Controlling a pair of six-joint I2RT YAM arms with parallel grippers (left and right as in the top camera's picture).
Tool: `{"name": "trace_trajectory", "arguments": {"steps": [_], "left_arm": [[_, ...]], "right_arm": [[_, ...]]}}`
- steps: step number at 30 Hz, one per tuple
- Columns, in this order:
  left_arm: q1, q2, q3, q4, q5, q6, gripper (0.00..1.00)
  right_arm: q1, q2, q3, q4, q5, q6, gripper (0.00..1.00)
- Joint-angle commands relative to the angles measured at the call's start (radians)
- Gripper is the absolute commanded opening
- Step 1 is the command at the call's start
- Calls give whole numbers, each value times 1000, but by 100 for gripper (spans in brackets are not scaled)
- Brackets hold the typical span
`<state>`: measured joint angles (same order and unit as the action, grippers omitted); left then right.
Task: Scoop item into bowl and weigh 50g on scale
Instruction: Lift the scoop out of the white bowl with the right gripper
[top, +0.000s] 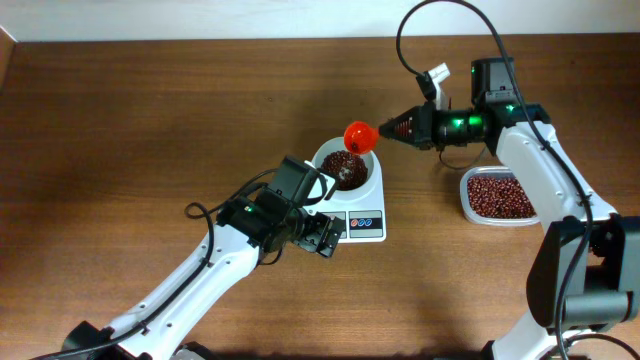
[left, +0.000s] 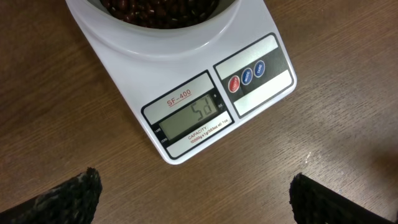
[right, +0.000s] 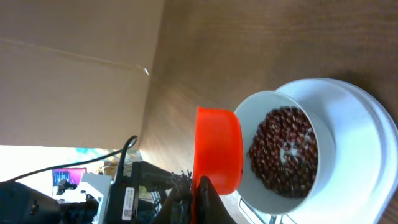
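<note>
Near the middle of the table (top: 120, 120), the scale (top: 365, 222) carries the bowl (top: 325, 158), and the clear tub (top: 465, 198) sits toward the right edge. My right gripper (top: 385, 130) pinches the handle of the red scoop (top: 358, 135), tipped at the bowl's far rim. My left gripper (left: 196, 196) hangs spread wide at the scale's front, holding nothing. The beans (top: 345, 170) lie heaped in the bowl, with more in the tub. The display (left: 193, 115) shows a five; the second digit I can't read. I judge this is the weight check, so next I'd read it cleanly, then trim or top up gently.
</note>
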<state>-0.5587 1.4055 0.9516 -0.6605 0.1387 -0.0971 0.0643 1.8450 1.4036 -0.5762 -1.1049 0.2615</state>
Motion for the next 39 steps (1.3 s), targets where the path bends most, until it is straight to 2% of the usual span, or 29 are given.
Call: {"name": "trace_trajectory", "arguments": {"steps": [1,5,9,20,31,39], "left_arm": [[3,2,-5,1,-4,16,99],[3,2,-5,1,-4,16,99],[3,2,-5,1,-4,16,99],[3,2,-5,1,-4,16,99],[3,2,-5,1,-4,16,99],[3,2,-5,1,-4,16,99]], "right_arm": [[0,9,-11,46,-67,-56,4],[0,9,-11,152,-255,-71,4],[0,9,-11,167,-260,-127,4],[0,9,-11,168,-211,-126,4],[16,10,-11,56,58,-150,4],[166,10,-11,11,391,-202,4]]}}
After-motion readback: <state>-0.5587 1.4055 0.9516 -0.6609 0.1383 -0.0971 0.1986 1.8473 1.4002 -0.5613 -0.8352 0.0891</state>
